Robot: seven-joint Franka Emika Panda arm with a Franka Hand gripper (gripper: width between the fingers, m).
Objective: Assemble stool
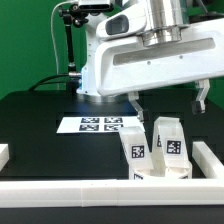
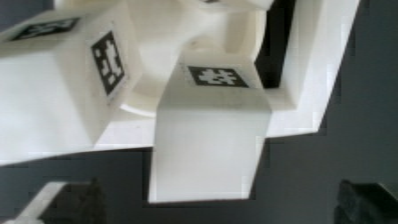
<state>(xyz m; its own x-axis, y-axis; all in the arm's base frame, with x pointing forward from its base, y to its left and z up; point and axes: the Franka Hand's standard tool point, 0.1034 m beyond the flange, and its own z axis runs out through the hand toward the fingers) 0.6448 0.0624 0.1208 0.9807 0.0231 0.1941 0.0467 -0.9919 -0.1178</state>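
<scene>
No readable words, brands or numbers are showing anywhere. Only black-and-white square tags are appearing: a grid on the marker board [image 1: 99,125] lying on the tabletop [image 1: 40,125], one on each upright leg [image 1: 171,142] at the near right, and one on the seat [image 2: 71,80].

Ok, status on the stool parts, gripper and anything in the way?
Gripper open, empty, above the parts. Stool legs upright on the seat. White rail close by; nothing blocking.
</scene>
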